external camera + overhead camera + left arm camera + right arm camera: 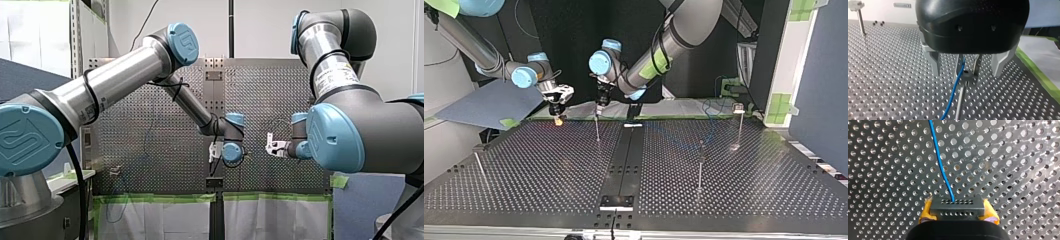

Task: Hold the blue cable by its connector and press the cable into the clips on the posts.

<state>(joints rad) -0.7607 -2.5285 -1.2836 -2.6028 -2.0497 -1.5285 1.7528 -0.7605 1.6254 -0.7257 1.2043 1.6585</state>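
Yellow pads (926,210) of my right tool (957,205) clamp the dark connector (957,213) from both sides. From the connector the blue cable (941,162) runs ahead over the perforated bench (1010,170). My left tool (968,67) stands wide open astride the top of a post (959,100), with the post's clip (967,74) and the cable between its metal fingers (978,65). Other posts (700,167) stand well apart across the bench.

My left gripper (968,68) hangs over the perforated table (885,75), metal fingers (959,62) apart. Between them stands a thin post (960,102) topped by a black clip (966,75). The blue cable (954,90) passes just beside that clip, midway between the fingers.
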